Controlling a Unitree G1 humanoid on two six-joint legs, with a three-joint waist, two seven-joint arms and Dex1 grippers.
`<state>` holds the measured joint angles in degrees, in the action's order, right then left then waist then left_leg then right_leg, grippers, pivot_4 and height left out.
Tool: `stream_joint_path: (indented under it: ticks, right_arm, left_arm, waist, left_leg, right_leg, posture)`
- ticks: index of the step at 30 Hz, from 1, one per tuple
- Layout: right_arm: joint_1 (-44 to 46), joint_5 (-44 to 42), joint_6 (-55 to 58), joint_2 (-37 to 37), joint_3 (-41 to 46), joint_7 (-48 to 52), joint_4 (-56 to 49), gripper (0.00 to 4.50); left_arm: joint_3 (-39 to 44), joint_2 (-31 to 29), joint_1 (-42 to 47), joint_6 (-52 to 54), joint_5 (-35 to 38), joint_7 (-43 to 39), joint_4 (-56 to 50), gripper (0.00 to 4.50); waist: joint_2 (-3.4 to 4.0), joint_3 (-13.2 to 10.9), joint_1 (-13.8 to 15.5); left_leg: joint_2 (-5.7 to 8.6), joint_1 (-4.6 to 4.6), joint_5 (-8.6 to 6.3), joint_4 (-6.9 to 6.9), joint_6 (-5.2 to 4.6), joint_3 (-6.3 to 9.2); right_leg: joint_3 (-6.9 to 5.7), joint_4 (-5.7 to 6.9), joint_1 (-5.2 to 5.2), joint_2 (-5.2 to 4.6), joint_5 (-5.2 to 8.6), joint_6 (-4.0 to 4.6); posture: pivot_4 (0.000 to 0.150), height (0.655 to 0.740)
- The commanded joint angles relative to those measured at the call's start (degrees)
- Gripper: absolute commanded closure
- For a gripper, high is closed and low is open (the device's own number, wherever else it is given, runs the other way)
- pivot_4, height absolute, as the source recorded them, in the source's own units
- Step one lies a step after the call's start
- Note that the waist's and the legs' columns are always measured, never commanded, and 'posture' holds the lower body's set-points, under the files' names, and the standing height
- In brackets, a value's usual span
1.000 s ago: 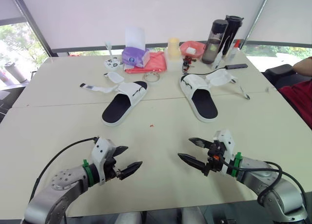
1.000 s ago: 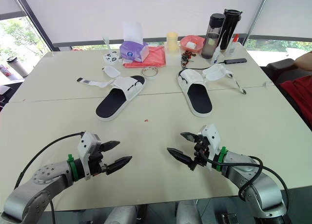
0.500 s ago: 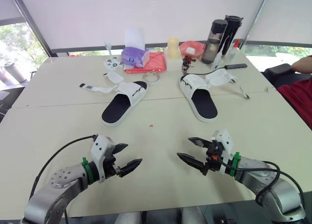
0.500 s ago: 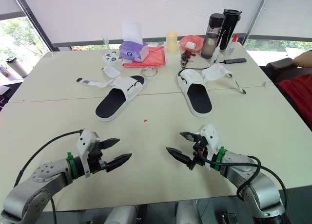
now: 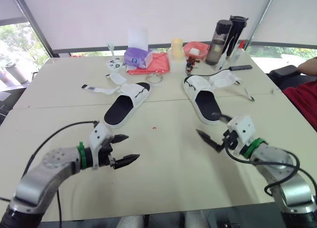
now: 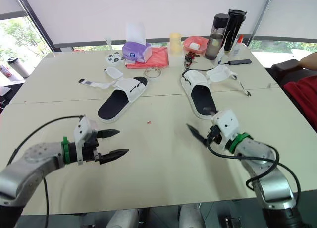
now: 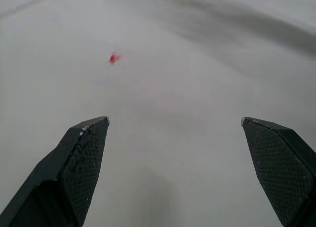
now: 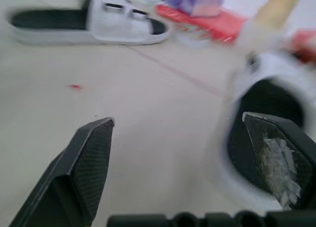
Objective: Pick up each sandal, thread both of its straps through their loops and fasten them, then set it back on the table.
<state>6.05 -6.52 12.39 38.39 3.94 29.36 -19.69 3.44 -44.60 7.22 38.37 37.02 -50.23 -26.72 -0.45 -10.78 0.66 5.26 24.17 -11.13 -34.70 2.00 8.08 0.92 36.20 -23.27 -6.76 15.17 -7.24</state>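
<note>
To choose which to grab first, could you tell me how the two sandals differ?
The left sandal fans its loose straps to the left; the right sandal to the right. The right claw hovers by the right sandal's near end; the left claw is well short of the left sandal. Both are white with black footbeds, unfastened, on the table.

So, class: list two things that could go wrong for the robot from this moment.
1. The open right claw sits at the right sandal's heel; it might shove the sandal rather than grip it.
2. Its undone straps lie splayed on the table, so they may snag or flop during the lift.
</note>
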Motion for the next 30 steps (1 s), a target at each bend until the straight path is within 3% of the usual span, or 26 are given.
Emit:
stream_joint_path:
  ticks: [1,5,8,22,30]
  right_arm:
    - [5.6,13.0,-6.9,1.4,-3.8,-6.1,7.0,0.00]
    - [14.8,28.6,-10.6,3.5,-11.7,-11.9,19.7,0.00]
    - [23.1,35.5,-15.7,3.5,-16.7,-14.9,30.2,0.00]
    - [54.1,46.6,-28.8,-7.9,-29.4,-27.9,78.7,0.00]
    - [62.8,50.8,-27.2,-13.7,-34.3,-33.9,92.7,0.00]
  left_arm:
    - [0.4,-1.0,3.5,3.0,4.7,-3.2,-0.6,0.03]
    - [0.4,-0.5,7.7,6.6,8.3,-3.6,-0.6,0.03]
    - [0.7,0.4,9.6,7.6,9.5,-3.0,0.2,0.03]
    - [0.5,5.7,7.4,7.3,9.2,3.5,-0.9,0.03]
    - [0.3,7.8,6.4,7.2,9.3,6.6,-2.5,0.03]
  waist:
    - [0.00,0.0,-0.3]
    - [-0.01,0.0,-1.3]
    - [0.00,0.0,-1.7]
    - [-0.02,-0.1,-1.9]
    - [-0.02,-0.1,-2.3]
  left_leg:
    - [-0.01,-0.03,0.00,0.01,0.00,-0.01]
    - [-0.01,-0.04,0.02,0.05,-0.01,-0.05]
    - [0.00,-0.04,0.02,0.06,-0.01,-0.05]
    - [0.00,-0.13,0.11,0.06,0.11,-0.08]
    - [0.00,-0.19,0.32,0.25,0.48,-0.05]
  right_leg:
    - [0.01,0.00,0.02,0.00,0.00,-0.01]
    - [0.03,0.06,-0.04,0.01,-0.03,-0.04]
    - [0.04,0.07,-0.05,0.01,-0.05,-0.09]
    - [0.20,0.12,-0.03,0.09,-0.19,-0.26]
    - [0.25,0.17,-0.08,0.12,-0.21,-0.26]
  posture:
    - [0.150,0.7400]
    - [0.150,0.7400]
    - [0.150,0.7400]
    - [0.150,0.7400]
    - [0.150,0.7400]
